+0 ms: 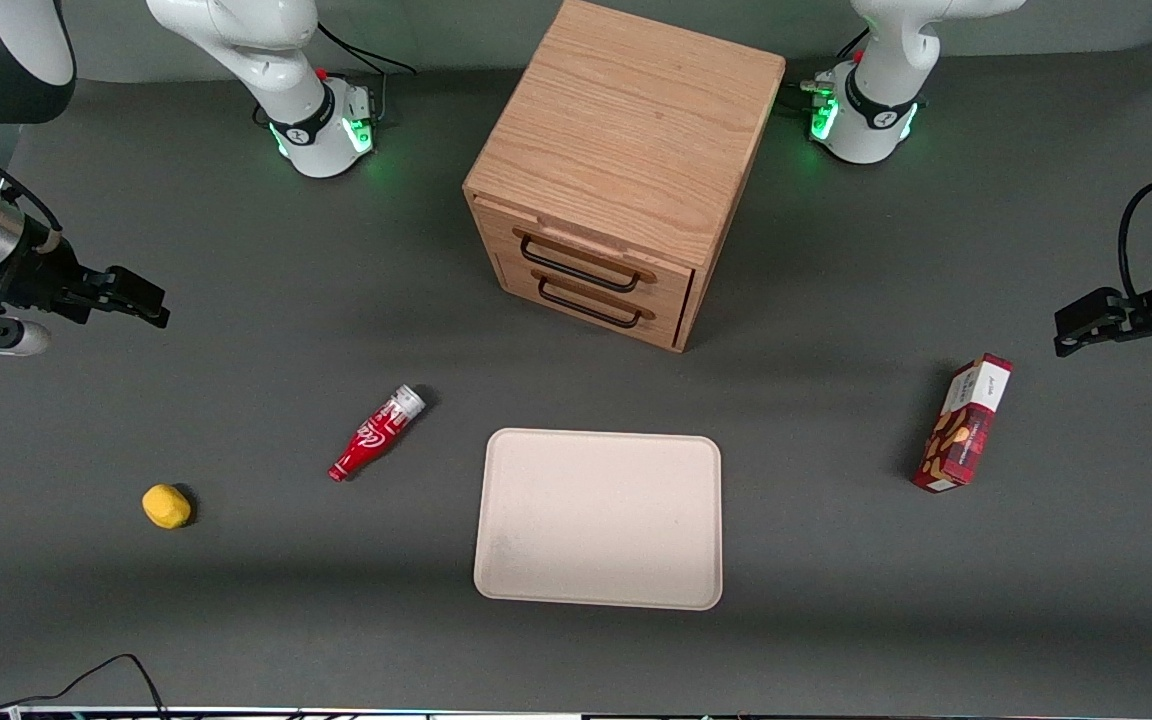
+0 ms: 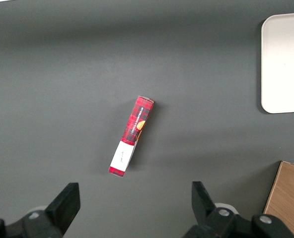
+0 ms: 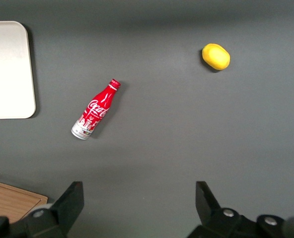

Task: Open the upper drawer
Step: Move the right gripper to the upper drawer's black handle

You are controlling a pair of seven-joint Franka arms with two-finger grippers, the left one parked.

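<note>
- front view: the wooden cabinet (image 1: 626,170) stands mid-table, farther from the camera than the beige tray (image 1: 599,518). the upper drawer (image 1: 584,262) is shut, its thin black handle (image 1: 579,265) just above the lower drawer's matching handle (image 1: 587,304).
- front view: the right gripper (image 1: 131,298) hangs above the working arm's end of the table, well apart from the cabinet and holding nothing.
- front view, risk: the two handles sit close together and look alike, so the fingers could hook the lower one. a pull not in line with the drawer could drag the cabinet instead of sliding the drawer.
- front view, surroundings: a red bottle (image 1: 377,432) lies near the tray, a yellow lemon-like object (image 1: 166,506) nearer the working arm's end, and a red snack box (image 1: 963,424) toward the parked arm's end. none blocks the drawer front.
- right wrist view: the gripper's fingers (image 3: 70,204) are spread wide, with bare table between them. the bottle (image 3: 95,110) and yellow object (image 3: 216,56) lie on the table; the upper drawer is not seen.
- left wrist view: only the snack box (image 2: 131,136), a tray corner (image 2: 283,62) and a cabinet corner (image 2: 287,201).
</note>
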